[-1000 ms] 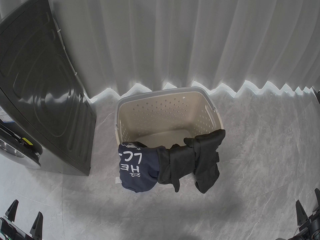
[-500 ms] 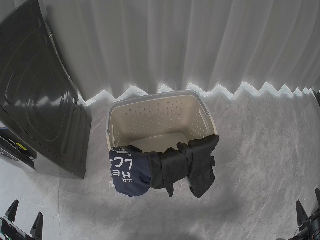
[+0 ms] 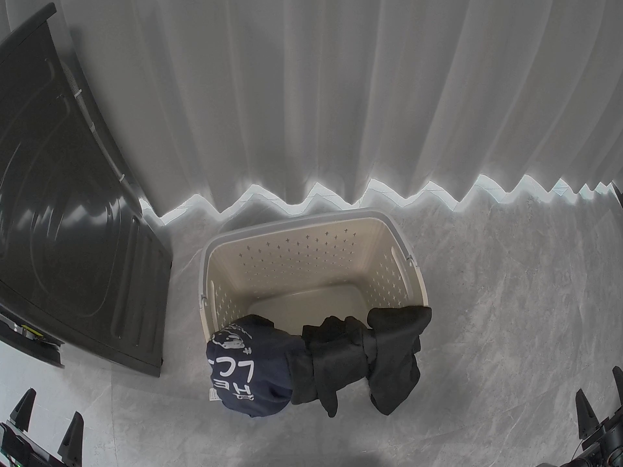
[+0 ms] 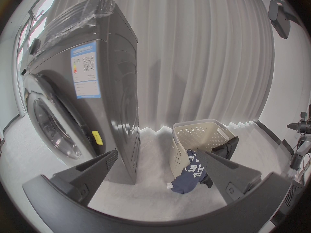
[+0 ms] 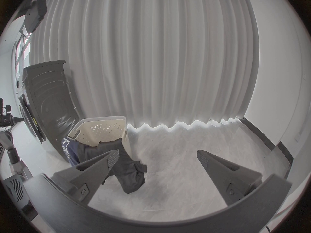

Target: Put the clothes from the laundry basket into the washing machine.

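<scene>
At far left, the left claw (image 3: 50,415) hangs low over the floor (image 3: 519,306), jaws apart and holding nothing. Just beyond it stands the dark grey washer (image 3: 71,215), its side panel facing the basket (image 3: 409,254). The left wrist view shows the washer's round door (image 4: 55,127) on the front face. A strip of floor separates washer and basket.

At centre, the beige perforated basket sits upright on the floor, close in front of the white curtain (image 3: 324,85). Two garments drape over its near rim, partly inside and mostly hanging down the outer wall. The navy shirt (image 3: 250,374), with white print, occupies the left end of that rim. The black garment (image 3: 363,358) touches the shirt and covers the rest of the rim up to the right near corner; its lower folds hang near the floor. The basket's bottom is visible behind both garments.

At far right, the right claw (image 3: 598,394) hangs low, well apart from the basket, jaws apart and holding nothing.
</scene>
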You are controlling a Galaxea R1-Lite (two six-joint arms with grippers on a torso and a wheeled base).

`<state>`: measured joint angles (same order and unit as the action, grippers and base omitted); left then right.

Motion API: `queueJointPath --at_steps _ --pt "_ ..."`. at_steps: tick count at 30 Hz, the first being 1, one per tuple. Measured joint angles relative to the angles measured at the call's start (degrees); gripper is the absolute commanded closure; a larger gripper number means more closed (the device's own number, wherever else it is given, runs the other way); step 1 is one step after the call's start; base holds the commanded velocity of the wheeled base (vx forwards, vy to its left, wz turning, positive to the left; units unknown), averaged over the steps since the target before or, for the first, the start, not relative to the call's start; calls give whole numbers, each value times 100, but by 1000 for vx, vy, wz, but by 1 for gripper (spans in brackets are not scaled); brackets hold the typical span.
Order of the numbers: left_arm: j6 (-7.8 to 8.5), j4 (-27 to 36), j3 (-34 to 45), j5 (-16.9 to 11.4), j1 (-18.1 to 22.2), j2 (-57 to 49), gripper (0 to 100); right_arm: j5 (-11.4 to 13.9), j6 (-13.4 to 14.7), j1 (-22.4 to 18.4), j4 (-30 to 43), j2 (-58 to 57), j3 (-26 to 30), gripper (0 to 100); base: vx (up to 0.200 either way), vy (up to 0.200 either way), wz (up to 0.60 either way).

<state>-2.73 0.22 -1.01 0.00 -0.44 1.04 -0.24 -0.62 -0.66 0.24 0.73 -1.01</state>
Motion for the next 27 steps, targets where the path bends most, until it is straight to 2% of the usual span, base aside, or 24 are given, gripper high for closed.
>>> queueJointPath --at_steps 20,27 --pt "2 2 0 0 -5 0 0 0 0 2 2 4 0 0 200 0 0" --pt "0 -1 0 0 0 0 0 2 0 0 -2 9 0 0 0 0 0"
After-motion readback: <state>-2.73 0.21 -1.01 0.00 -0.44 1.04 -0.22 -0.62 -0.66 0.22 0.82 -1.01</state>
